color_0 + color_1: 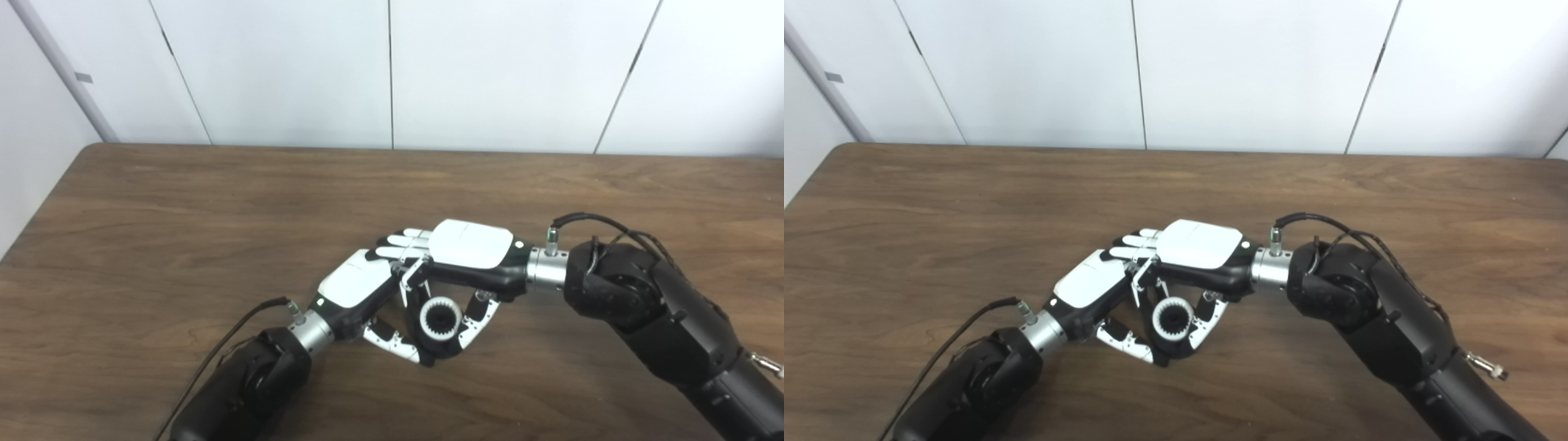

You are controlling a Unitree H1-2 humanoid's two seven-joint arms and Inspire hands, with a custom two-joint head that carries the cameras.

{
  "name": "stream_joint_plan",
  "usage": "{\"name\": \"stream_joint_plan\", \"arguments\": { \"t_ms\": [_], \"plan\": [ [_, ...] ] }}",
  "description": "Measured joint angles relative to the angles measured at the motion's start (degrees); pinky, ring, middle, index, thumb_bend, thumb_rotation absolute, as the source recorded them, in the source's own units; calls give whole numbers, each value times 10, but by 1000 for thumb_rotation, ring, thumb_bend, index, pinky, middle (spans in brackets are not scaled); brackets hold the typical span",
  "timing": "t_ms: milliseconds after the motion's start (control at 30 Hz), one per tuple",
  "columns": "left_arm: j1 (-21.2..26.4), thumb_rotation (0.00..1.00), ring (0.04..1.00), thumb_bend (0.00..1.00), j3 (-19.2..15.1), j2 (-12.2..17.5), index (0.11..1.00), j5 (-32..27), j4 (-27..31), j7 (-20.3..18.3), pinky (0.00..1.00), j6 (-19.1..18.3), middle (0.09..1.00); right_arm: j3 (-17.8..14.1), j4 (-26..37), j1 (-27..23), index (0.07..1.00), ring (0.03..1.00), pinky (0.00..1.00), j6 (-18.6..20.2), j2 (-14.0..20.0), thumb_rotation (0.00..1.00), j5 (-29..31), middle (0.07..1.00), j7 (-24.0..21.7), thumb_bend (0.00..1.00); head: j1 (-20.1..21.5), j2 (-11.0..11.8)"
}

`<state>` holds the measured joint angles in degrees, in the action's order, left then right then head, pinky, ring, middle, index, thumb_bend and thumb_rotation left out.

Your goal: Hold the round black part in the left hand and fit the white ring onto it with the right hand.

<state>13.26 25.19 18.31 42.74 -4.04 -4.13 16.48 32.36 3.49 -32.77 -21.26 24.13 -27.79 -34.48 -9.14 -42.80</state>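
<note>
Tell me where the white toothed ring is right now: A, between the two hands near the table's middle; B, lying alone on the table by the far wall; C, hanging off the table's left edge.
A: the white ring sits around the round black part, framed by the fingers of the left hand and the right hand.

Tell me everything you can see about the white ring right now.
The white ring is a small toothed ring, plastic by its look, with teeth lining its inner edge. It faces the cameras, sitting around the round black part, whose dark centre shows through it. It sits between the thumbs of the left hand and right hand, just above the wooden table. Exact finger contact is hidden.
</note>
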Motion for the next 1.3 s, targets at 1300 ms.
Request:
{"name": "stream_joint_plan", "arguments": {
  "t_ms": [1300],
  "plan": [
    [-4,68,1000,525,-17,15,483,-23,-28,18,1000,29,868,-173,19,66,735,1000,1000,49,9,487,38,998,37,869,51,37]
  ]
}}
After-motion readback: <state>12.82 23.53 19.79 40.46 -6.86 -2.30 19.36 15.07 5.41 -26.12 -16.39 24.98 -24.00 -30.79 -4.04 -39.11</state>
